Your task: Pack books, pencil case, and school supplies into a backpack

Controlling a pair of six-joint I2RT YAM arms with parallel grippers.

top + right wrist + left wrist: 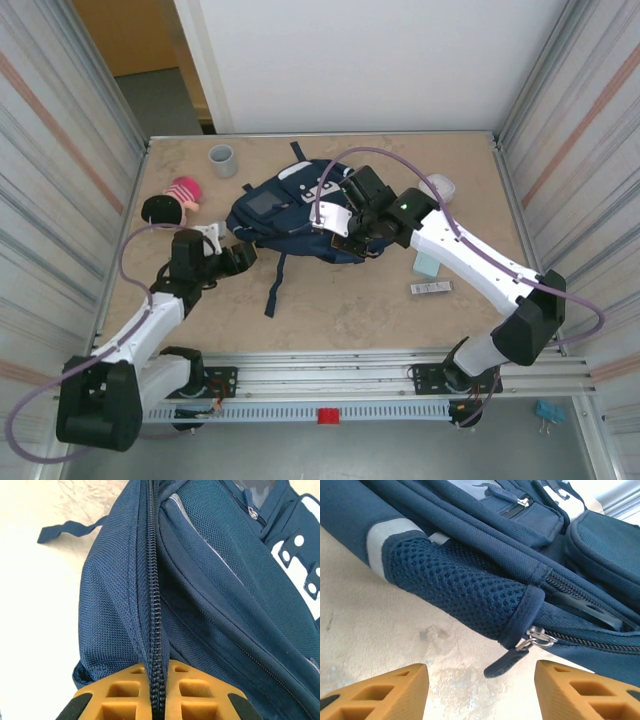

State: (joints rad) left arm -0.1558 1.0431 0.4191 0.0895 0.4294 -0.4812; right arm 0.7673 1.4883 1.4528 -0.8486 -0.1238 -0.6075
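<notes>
The backpack (290, 215) lies mid-frame on the table (350, 315), its zipper seam (154, 580) clamped in the right jaws, apparently for steadying. The left jaws are set apart just below the zipper pull (505, 662), presumably for gripping it.

backpack (290, 215) navy, white patches, grey stripe. mesh pocket (460, 587) ahead of left fingers (385, 690) dark blue honeycomb. those fingers orange, lattice cutouts. table (340, 310) beige, marbled. cup (222, 159) grey. flat item (427, 264) pale teal.

backpack (280, 215) partly under right arm (470, 255)
</notes>
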